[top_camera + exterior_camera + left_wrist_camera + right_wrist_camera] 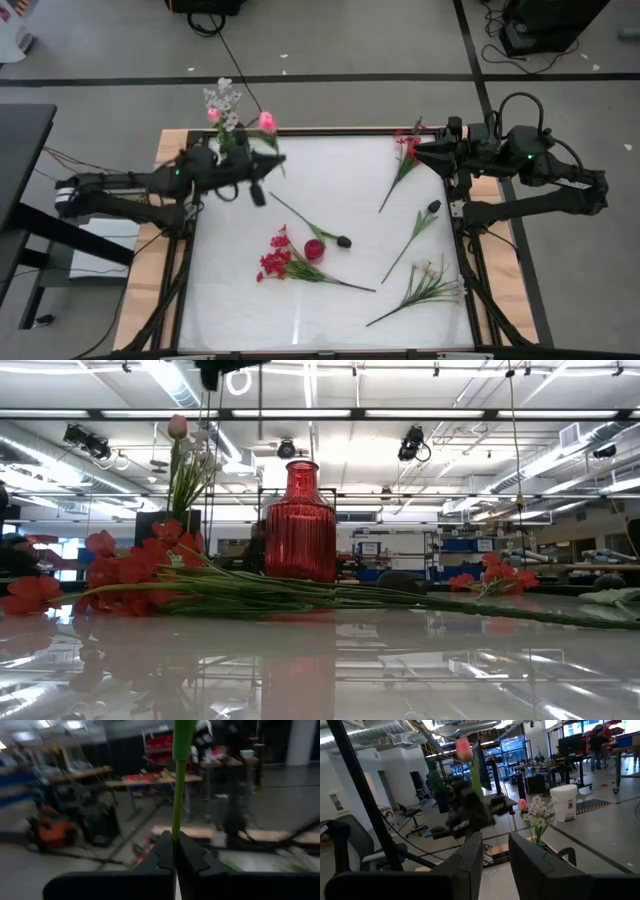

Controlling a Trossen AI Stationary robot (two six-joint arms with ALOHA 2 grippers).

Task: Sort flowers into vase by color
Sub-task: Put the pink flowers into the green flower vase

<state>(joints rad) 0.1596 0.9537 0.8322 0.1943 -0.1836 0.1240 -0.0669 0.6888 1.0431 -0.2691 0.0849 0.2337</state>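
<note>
Over on the left, the left gripper has its jaws pinched tight on the thin green stem of a pink tulip, beside the white spray. Mid-worktop, glossy and white, a ribbed red glass vase stands by the red clustered flowers. Further right lie loose stems; the right gripper hangs at the far right edge, jaws part open and, I think, empty.
</note>
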